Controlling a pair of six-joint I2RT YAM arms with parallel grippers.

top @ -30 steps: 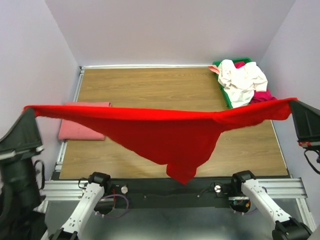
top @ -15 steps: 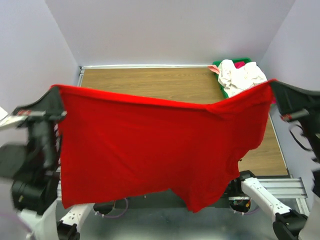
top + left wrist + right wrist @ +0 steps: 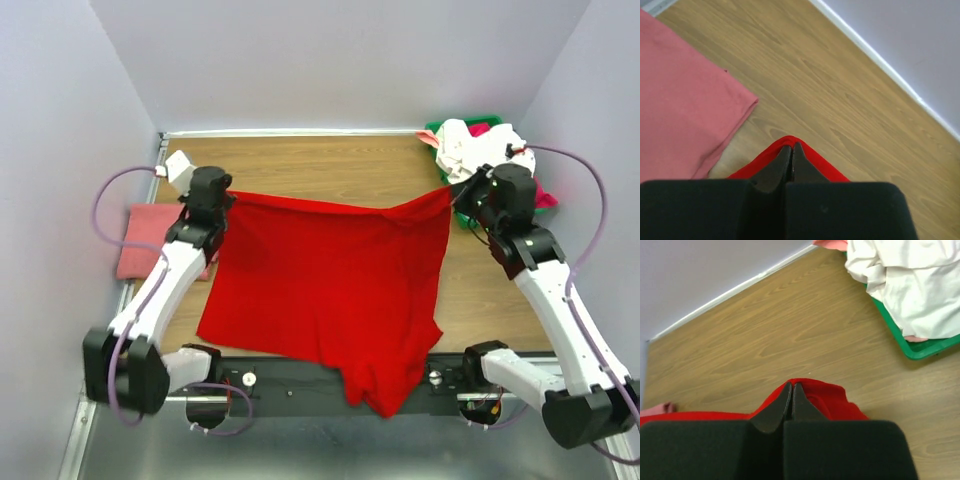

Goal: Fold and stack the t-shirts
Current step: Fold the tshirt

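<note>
The bright red t-shirt is stretched between both grippers over the wooden table, its lower part hanging past the near edge. My left gripper is shut on its left corner. My right gripper is shut on its right corner. The salmon-pink folded shirt lies at the table's left edge and shows in the left wrist view. White and magenta shirts are piled in the far right corner.
A green plastic tray holds the piled shirts at the far right; its rim shows in the right wrist view. Walls close the table on the left, back and right. Bare wood lies behind the red shirt.
Both grippers have come down and forward from high up, carrying the red shirt from hanging in the air to lying spread low over the table.
</note>
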